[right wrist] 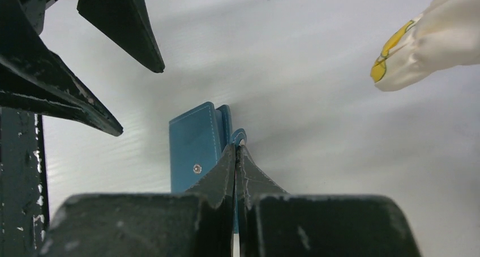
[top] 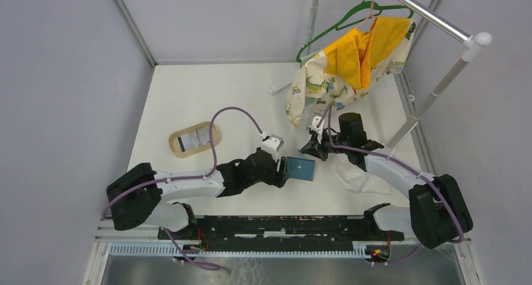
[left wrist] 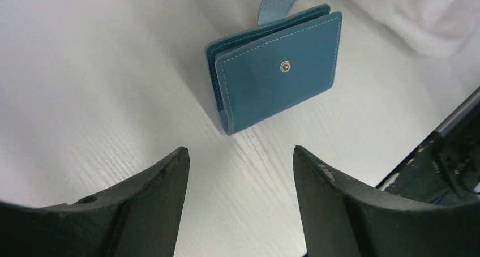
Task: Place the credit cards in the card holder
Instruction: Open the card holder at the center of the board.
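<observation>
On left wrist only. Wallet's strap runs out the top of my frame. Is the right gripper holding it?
Observer: Yes. The right wrist view shows the right gripper shut on the strap, beside the wallet.
Operator: Where are the cards? None in my frame.
Observer: In the top view, cards lie in a tan tray, left of and beyond the left gripper.
Operator: Anything near the right arm?
Observer: A garment hangs on a rack just beyond it.
</observation>
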You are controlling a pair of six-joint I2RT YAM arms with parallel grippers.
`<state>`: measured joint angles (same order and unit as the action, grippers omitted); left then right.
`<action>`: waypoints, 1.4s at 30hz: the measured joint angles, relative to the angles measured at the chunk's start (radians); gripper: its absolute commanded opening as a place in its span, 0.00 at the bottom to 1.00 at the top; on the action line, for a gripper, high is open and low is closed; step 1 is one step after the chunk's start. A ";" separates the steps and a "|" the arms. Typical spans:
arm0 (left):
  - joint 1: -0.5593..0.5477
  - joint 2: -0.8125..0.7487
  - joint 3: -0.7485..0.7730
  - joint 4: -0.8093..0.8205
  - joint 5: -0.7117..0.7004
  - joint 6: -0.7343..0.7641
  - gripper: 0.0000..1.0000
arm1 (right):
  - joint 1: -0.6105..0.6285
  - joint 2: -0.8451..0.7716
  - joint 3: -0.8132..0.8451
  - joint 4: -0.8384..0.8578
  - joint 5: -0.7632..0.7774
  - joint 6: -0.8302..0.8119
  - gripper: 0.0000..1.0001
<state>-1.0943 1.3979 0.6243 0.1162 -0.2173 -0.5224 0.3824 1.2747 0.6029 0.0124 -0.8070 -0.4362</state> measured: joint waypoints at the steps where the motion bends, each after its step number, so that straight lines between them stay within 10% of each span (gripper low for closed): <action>1: 0.003 -0.029 -0.008 -0.002 -0.003 -0.010 0.76 | -0.005 -0.009 -0.005 0.014 -0.008 0.016 0.00; 26: 0.124 -0.142 -0.174 0.224 0.185 -0.323 0.56 | -0.030 -0.117 -0.109 0.261 -0.109 0.256 0.00; 35: 0.124 -0.123 -0.174 0.199 0.189 -0.291 0.32 | -0.030 -0.112 -0.104 0.214 0.008 0.188 0.00; 42: 0.124 -0.053 -0.171 0.184 0.181 -0.251 0.35 | -0.030 -0.062 -0.060 0.121 0.171 0.060 0.01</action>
<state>-0.9699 1.3453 0.4538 0.3004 -0.0364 -0.7731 0.3523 1.2129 0.5434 0.1337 -0.6365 -0.3763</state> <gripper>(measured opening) 0.307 0.005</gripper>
